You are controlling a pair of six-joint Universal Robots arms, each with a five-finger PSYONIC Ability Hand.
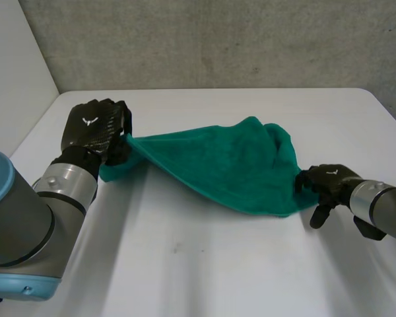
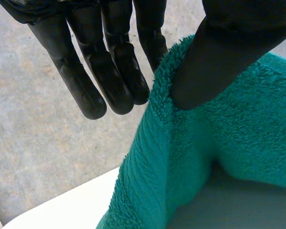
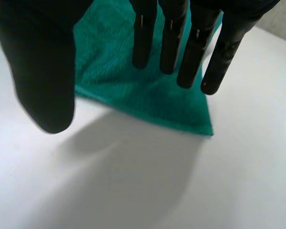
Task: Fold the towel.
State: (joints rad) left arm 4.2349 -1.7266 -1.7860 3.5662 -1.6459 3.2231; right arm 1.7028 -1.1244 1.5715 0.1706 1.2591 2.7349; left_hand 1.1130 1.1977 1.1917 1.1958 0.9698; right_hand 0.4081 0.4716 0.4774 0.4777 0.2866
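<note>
The teal towel (image 1: 231,165) stretches across the white table (image 1: 204,271), bunched and partly lifted at its left end. My left hand (image 1: 92,129) holds that left corner above the table. In the left wrist view its thumb (image 2: 219,62) pinches the towel's edge (image 2: 181,143) against the nearest finger (image 2: 109,71). My right hand (image 1: 330,181) hovers at the towel's right edge, low over the table. In the right wrist view its fingers (image 3: 169,38) are straight and spread from the thumb, and the towel's corner (image 3: 133,95) lies flat on the table beyond them, not gripped.
A grey concrete wall (image 1: 218,39) runs behind the table's far edge, and a white panel (image 1: 13,72) stands at the far left. Bare tabletop extends in front of the towel and to the right of my right hand.
</note>
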